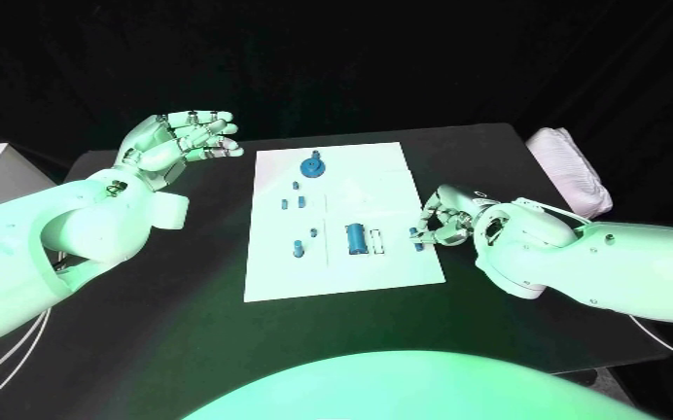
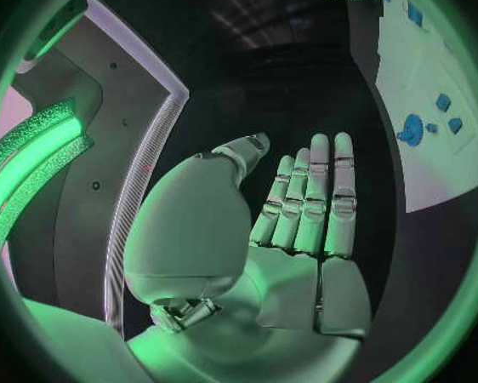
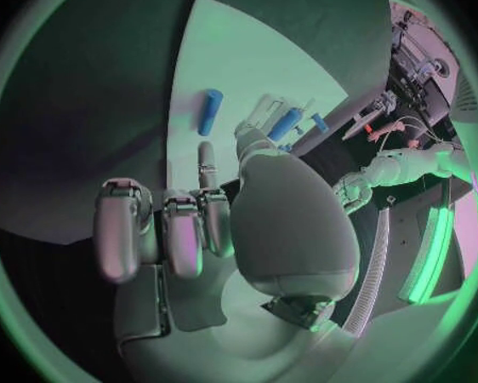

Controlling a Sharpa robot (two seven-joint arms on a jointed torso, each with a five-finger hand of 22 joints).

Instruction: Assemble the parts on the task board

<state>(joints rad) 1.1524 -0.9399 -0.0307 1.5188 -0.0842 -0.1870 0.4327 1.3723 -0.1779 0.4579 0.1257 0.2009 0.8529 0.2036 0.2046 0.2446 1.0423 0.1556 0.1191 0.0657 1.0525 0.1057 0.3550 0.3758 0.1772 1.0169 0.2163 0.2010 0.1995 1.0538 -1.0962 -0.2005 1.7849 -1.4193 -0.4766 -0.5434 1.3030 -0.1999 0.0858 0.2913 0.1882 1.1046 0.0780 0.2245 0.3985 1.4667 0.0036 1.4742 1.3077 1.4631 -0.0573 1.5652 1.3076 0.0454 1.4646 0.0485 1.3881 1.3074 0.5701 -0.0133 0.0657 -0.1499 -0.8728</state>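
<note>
The right hand (image 1: 451, 216) hovers over the right edge of the task board (image 1: 343, 274), its fingers curled inward over a small blue part (image 1: 416, 235) at that edge. The fingertips do not pinch the piece: in the head view the fingers cover part of it, but in the right wrist view it lies in plain sight on the board, clear of the thumb.

The left hand (image 1: 180, 140) is raised above the black table (image 1: 168, 323), well off the board's left side, fingers straight and slightly spread, holding nothing; the left wrist view shows its palm bare.

Just left of the right hand lie a blue cylinder and a pale rectangular outline side by side in the board's lower right section. Farther out are several small blue pieces (image 1: 299, 246) toward the left half, too small to make out in shape, and a larger round blue part (image 1: 313, 164) near the far edge. A pale bundle (image 1: 572, 172) sits at the table's right edge, beyond the right arm.
</note>
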